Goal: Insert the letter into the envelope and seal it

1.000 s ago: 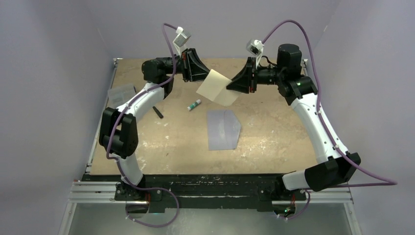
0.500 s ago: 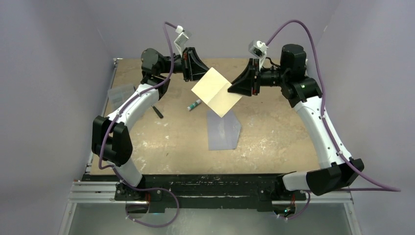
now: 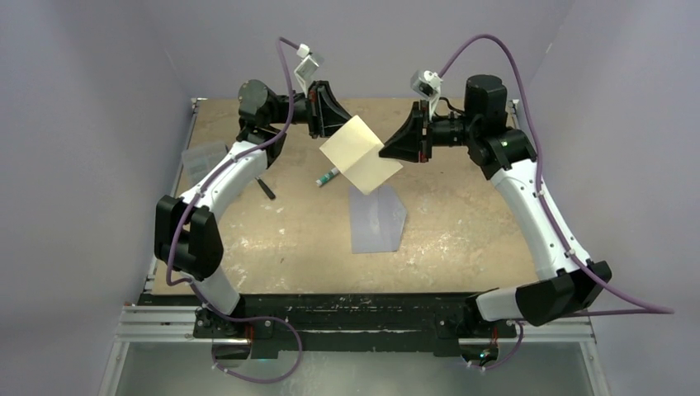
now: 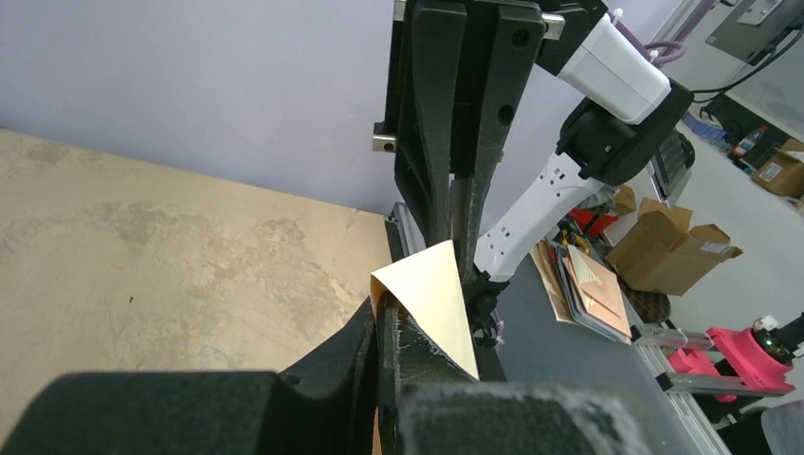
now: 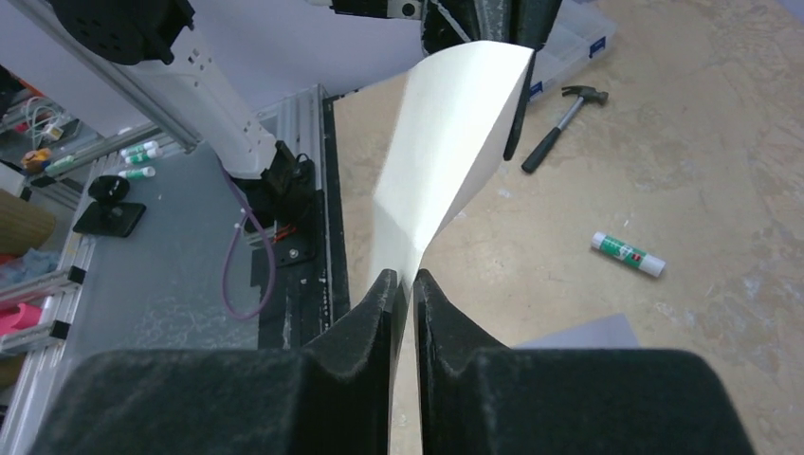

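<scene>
Letter [image 3: 361,155] is mid-air at upper centre, and I have the left gripper [image 3: 341,130] clamped on its upper-left corner and the right gripper [image 3: 382,151] closing on its right edge. Envelope [image 3: 377,221] lies flat at centre frame, just below. Insertion and sealing both left to do.

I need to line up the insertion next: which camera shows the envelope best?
The top camera: almost the whole envelope lies flat in plain sight, just its far edge overlapped by the raised letter. The right wrist view catches only one corner of it; the left wrist view shows none.
</scene>
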Available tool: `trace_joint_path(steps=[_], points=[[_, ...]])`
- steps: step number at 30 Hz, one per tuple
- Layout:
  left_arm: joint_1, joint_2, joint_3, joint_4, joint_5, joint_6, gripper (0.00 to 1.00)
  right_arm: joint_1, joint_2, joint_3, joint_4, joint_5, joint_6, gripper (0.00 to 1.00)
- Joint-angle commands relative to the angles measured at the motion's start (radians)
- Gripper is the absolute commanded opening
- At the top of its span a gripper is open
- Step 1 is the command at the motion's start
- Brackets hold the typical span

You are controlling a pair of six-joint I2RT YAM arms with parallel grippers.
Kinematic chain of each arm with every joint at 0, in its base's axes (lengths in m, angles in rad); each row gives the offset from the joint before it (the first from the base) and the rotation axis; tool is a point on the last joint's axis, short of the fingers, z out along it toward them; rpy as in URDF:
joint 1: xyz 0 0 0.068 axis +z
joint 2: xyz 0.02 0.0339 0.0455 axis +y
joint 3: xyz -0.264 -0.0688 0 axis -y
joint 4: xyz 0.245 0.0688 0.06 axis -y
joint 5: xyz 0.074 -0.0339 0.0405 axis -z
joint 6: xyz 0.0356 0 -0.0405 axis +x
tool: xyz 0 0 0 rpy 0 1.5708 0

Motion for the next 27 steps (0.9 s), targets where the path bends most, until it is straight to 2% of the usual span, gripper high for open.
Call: trace_joint_path(steps=[1,4,6,8,12,14,15,16,19,20,21,23,27], points=[[0.016,-0.046,0.022,-0.002,0.035,0.032,0.0,0.007,0.011,0.047,0.025,0.03,0.039,0.17],[0.022,-0.05,0.024,-0.004,0.042,0.031,0.0,0.006,0.025,0.053,0.022,0.02,0.035,0.2],[0.022,-0.054,0.024,-0.006,0.041,0.03,0.0,0.009,0.031,0.059,0.016,0.01,0.024,0.16],[0.023,-0.055,0.025,-0.006,0.037,0.031,0.0,0.012,0.038,0.066,0.013,-0.001,0.018,0.02],[0.04,-0.062,0.025,-0.011,0.032,0.035,0.01,0.012,0.035,0.086,0.012,0.012,0.018,0.0],[0.07,-0.074,0.011,-0.042,0.02,0.064,0.12,0.013,0.019,0.085,0.046,0.031,0.046,0.0],[0.082,-0.082,0.01,-0.102,0.007,0.125,0.15,0.013,0.008,0.082,0.065,0.037,0.06,0.0],[0.095,-0.087,0.017,-0.204,-0.007,0.218,0.25,0.013,-0.004,0.079,0.08,0.054,0.07,0.0],[0.119,-0.091,0.093,-0.7,-0.115,0.617,0.38,0.011,-0.038,0.067,0.141,0.14,0.117,0.0],[0.122,-0.09,0.117,-0.856,-0.176,0.717,0.42,0.011,-0.044,0.065,0.148,0.173,0.13,0.0],[0.126,-0.089,0.128,-0.944,-0.233,0.775,0.45,0.01,-0.049,0.064,0.151,0.206,0.136,0.0],[0.14,-0.09,0.129,-1.026,-0.354,0.819,0.49,0.009,-0.062,0.062,0.159,0.291,0.16,0.0],[0.173,-0.102,0.107,-1.04,-0.642,0.797,0.54,0.009,-0.075,0.049,0.179,0.47,0.211,0.0]])
